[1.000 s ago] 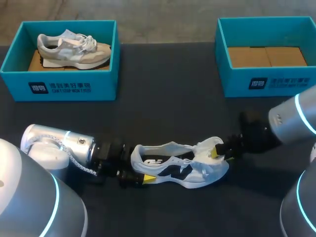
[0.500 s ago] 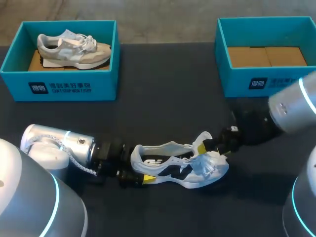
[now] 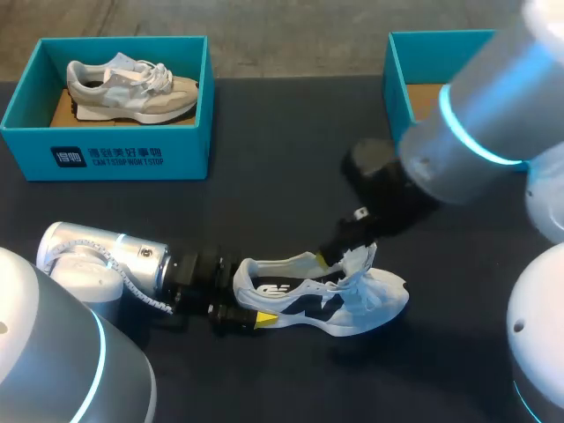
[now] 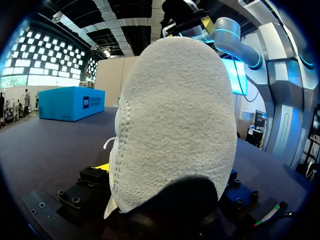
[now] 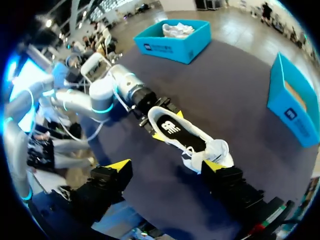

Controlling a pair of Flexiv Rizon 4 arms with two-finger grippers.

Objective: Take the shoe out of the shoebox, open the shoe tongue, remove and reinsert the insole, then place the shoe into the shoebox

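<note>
A white shoe [image 3: 326, 300] with dark side marks lies on its sole on the dark table, toe toward the right. My left gripper [image 3: 240, 298] holds its heel from both sides; one yellow tip shows by the sole. In the left wrist view the heel [image 4: 175, 125] fills the space between the fingers. My right gripper [image 3: 339, 257] hangs well above the raised tongue [image 3: 359, 261]. Seen from the right wrist, the right gripper [image 5: 165, 166] is open wide, with the shoe [image 5: 187, 137] below and ahead of it and the tongue well beyond one fingertip [image 5: 213, 165].
A teal shoebox [image 3: 106, 154] at the back left holds a grey and beige shoe [image 3: 132, 88]. A second teal shoebox [image 3: 401, 123] at the back right has a bare cardboard floor and is partly hidden by my right arm.
My right gripper has let go of the shoe's front, opened, and swung up and leftward over the tongue, which now stands up. The left arm has stayed still on the heel.
</note>
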